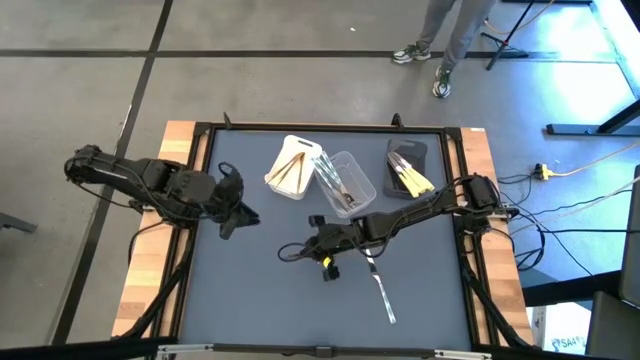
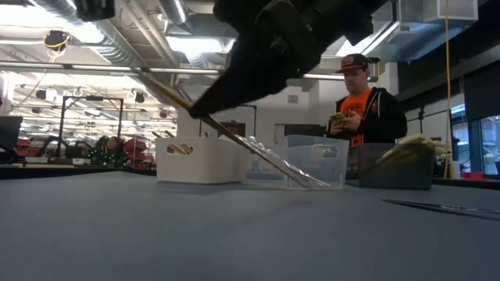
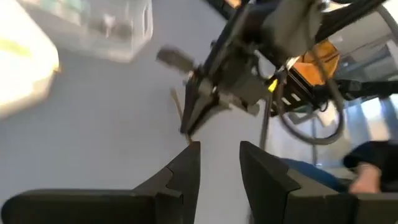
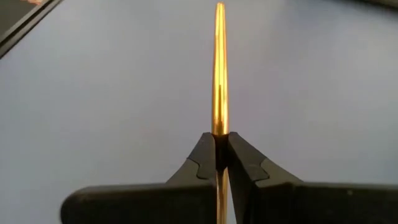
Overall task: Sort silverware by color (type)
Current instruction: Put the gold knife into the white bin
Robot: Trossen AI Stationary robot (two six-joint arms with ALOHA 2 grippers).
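Metal utensil (image 4: pixel 219 68), thin and shiny gold, pinched edge-on in right gripper (image 4: pixel 219 144) above mid-table: light, stiff; grip mid-handle. Left gripper (image 3: pixel 219 163) parted w/ nothing held, nearby.

no text, label or number can be read anywhere, except 'SAM' on a box at the bottom right of the high view.

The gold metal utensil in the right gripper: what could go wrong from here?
1. The right gripper pinches the thin gold metal utensil only on its edge, so it may twist or slip out.
2. In the low view it hangs slanted over the table, and its long free end could catch on the white tub or the clear tub during the drop.
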